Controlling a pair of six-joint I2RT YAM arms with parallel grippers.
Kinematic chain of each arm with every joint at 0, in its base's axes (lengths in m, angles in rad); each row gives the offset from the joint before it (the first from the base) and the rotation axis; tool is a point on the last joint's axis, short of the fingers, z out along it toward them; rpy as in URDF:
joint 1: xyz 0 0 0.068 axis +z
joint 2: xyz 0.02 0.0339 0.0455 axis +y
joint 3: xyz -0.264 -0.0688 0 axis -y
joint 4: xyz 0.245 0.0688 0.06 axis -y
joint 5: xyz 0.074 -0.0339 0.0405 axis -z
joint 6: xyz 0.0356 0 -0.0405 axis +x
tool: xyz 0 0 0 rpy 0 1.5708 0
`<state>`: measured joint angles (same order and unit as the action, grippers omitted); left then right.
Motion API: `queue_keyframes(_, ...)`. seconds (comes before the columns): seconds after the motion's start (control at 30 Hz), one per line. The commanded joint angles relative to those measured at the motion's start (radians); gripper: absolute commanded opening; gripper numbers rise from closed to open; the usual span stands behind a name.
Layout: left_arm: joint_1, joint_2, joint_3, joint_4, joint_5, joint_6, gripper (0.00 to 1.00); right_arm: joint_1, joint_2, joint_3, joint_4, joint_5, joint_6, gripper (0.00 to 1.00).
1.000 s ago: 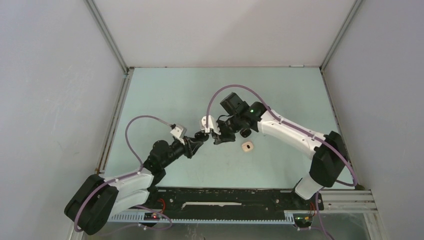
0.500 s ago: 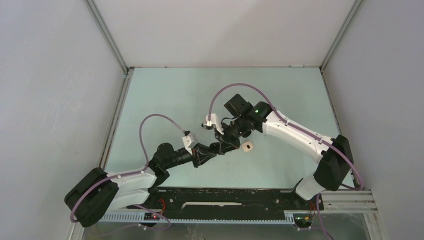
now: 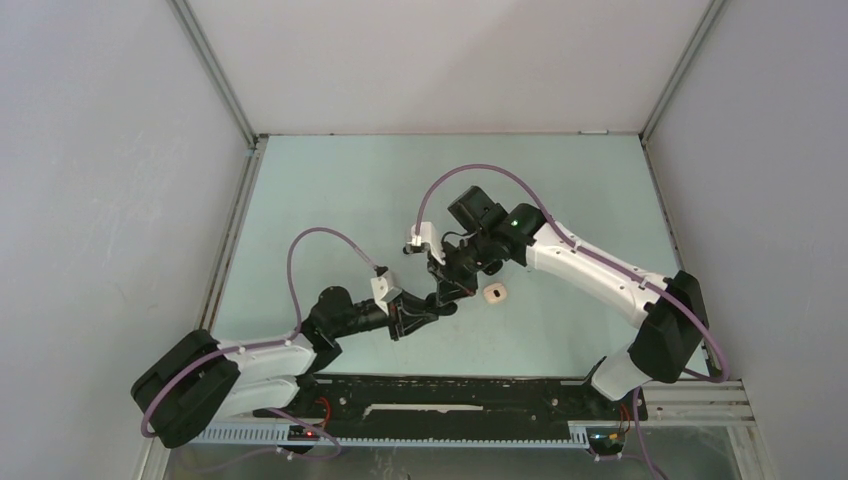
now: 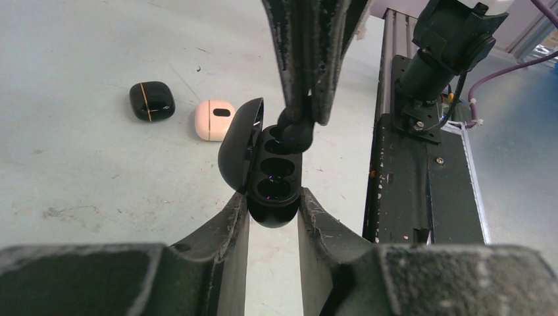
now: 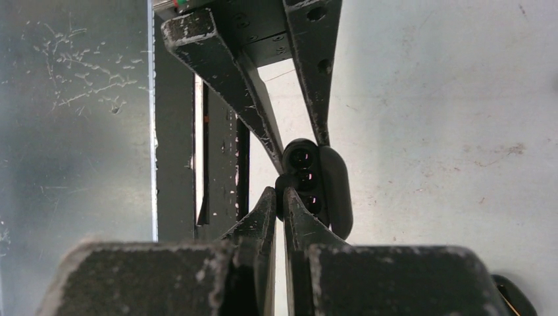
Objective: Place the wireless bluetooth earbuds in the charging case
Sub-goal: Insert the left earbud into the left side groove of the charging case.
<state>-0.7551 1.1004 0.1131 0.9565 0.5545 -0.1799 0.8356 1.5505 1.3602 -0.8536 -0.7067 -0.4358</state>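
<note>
Pale green tabletop (image 3: pixel 330 190), grey walls (image 3: pixel 100 150)

I see a pale mint-green matte tabletop (image 3: pixel 340 200), scuffed up close, boxed in by plain grey-white wall panels (image 3: pixel 100 200) and slim aluminium corner posts (image 3: pixel 217 70). A black metal rail (image 3: pixel 500 390) runs along its near edge. Light falls soft and even.

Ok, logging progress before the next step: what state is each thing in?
Held black case: lid open, clamped by left gripper.
Black earbud: pinched by right gripper, tip at the case's far socket.
Spare black case: closed, lying free.
Whitish case: closed, lying free.
</note>
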Motion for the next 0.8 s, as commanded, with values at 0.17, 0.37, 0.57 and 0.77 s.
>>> queue_keyframes(0.17,-0.016,0.007,0.040,0.047,0.035,0.030,0.00,0.008,0.037,0.008,0.054,0.003,0.028,0.00)
queue_keyframes(0.37,-0.015,0.003,0.037,0.047,0.031,0.034,0.00,0.012,0.059,0.012,0.047,-0.005,0.022,0.00)
queue_keyframes(0.57,-0.015,-0.002,0.037,0.047,0.027,0.034,0.00,0.019,0.078,0.014,0.048,-0.016,0.020,0.01)
queue_keyframes(0.77,-0.016,-0.005,0.036,0.046,0.028,0.036,0.00,0.027,0.089,0.014,0.053,-0.010,0.020,0.01)
